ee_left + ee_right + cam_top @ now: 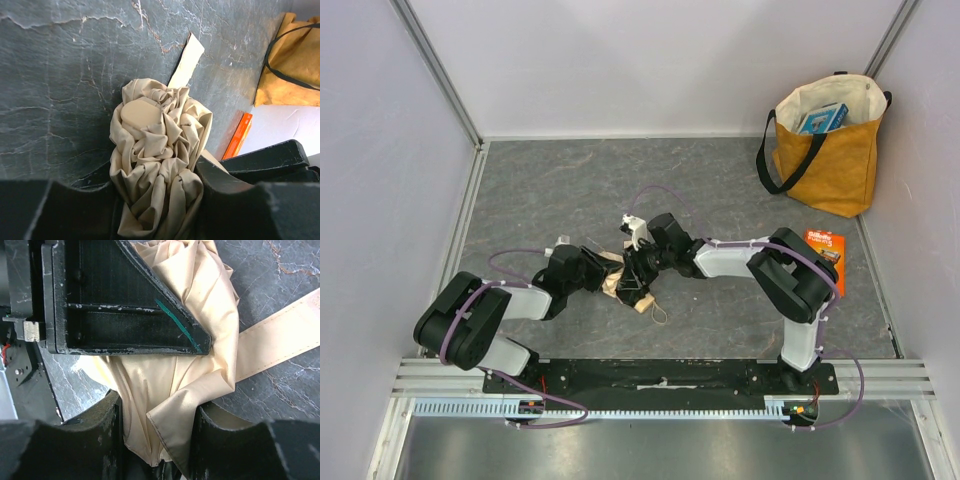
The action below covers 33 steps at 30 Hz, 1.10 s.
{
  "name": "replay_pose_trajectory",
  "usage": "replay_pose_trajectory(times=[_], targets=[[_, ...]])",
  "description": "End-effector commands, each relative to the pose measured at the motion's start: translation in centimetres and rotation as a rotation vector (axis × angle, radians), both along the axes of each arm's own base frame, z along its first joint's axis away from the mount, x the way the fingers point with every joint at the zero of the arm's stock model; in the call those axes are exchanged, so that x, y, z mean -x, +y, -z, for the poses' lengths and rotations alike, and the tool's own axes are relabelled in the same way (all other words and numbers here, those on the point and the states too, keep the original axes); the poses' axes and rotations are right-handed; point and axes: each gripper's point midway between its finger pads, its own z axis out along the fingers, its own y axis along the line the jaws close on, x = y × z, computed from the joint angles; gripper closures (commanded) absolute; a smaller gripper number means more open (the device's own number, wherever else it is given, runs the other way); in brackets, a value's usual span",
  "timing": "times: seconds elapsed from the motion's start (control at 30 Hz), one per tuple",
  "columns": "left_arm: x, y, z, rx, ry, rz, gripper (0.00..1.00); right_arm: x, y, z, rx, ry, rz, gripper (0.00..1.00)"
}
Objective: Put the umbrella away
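Observation:
The umbrella point(617, 278) lies on the grey table between my two grippers, its pale beige fabric bunched up. Its wooden knob handle point(643, 305) with a cord loop points toward the near edge. My left gripper point(592, 272) is shut on the crumpled fabric point(155, 145), which fills the gap between its fingers point(225, 190). My right gripper point(642, 262) is opening around a fold of the same fabric point(200, 305), right beside the left gripper's finger point(125, 315). The closing strap point(280, 340) lies loose on the table; it also shows in the left wrist view point(187, 60).
A mustard-yellow tote bag point(830, 150) with black straps stands open at the back right, a blue box point(822, 118) inside. An orange packet point(827, 255) lies flat in front of it. Pale walls close off the left, back and right.

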Motion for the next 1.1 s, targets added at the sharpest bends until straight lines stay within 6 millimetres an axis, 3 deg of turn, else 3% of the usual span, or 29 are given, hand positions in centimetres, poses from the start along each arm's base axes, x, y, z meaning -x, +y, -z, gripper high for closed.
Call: replay_pose_trajectory(times=[0.0,0.07,0.3,0.57,0.7,0.87,1.07], targets=[[1.9,0.6,1.9,-0.029,0.082,0.020,0.98,-0.8,0.3,-4.2,0.020,-0.183,-0.066,0.49],[2.0,0.5,2.1,-0.022,0.120,0.017,0.98,-0.3,0.8,-4.6,0.062,-0.267,-0.113,0.43],[2.1,0.2,2.3,-0.035,0.247,0.000,0.98,2.2,3.8,-5.0,0.178,-0.509,-0.229,0.39],[2.7,-0.1,3.3,-0.048,0.356,0.011,0.98,3.2,4.9,-3.6,0.337,-0.695,-0.317,0.31],[3.0,-0.5,3.8,-0.026,0.409,0.028,0.98,3.5,4.9,-1.8,0.394,-0.697,-0.362,0.29],[2.4,-1.2,2.4,0.008,0.369,0.065,0.98,3.5,3.9,0.9,0.463,-0.681,-0.377,0.28],[2.8,-1.5,-0.5,0.052,0.355,0.088,0.98,3.0,2.8,2.3,0.539,-0.691,-0.371,0.30]])
